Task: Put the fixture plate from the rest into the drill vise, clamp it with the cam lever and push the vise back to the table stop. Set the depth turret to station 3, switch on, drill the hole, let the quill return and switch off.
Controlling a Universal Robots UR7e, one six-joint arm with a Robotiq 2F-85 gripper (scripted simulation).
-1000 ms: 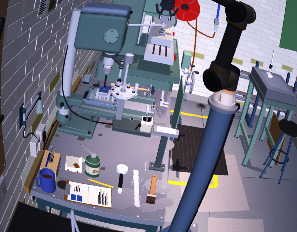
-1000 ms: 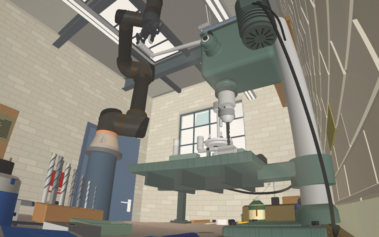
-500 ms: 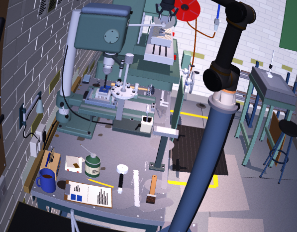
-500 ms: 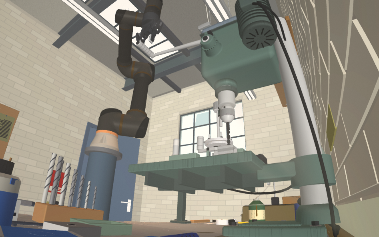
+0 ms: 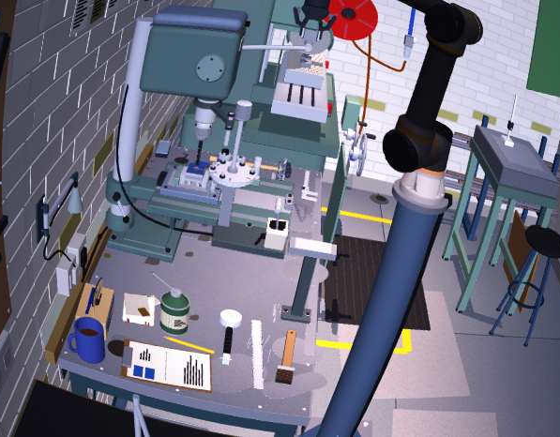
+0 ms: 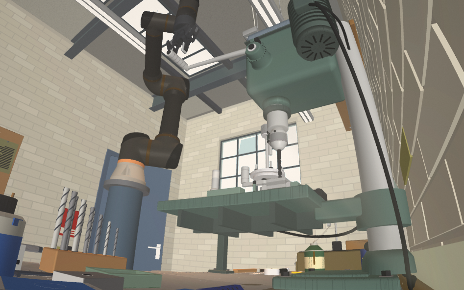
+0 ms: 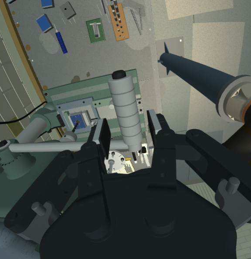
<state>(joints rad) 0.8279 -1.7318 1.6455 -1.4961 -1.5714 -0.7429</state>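
Note:
The grey ribbed feed handle [image 7: 125, 113] [image 6: 176, 60] [image 5: 309, 41] sticks out from the drill head on a thin bar and lies between my fingers, high above the table. Far below, the blue fixture plate [image 7: 77, 120] [image 5: 198, 167] sits in the grey drill vise [image 5: 191, 181] under the drill bit [image 6: 279, 163]. The round depth turret [image 5: 234, 175] stands beside the vise on the green drill table. My gripper [image 7: 127, 131] [image 5: 314, 19] [image 6: 179, 42] is open around the handle and holds nothing.
A white box [image 5: 276, 232] stands at the front of the drill base. The bench in front carries a blue mug [image 5: 88, 338], an oil can [image 5: 174, 311], a clipboard [image 5: 167, 364] and a brush [image 5: 286, 356]. A drill-bit stand [image 6: 80, 231] stands on the bench.

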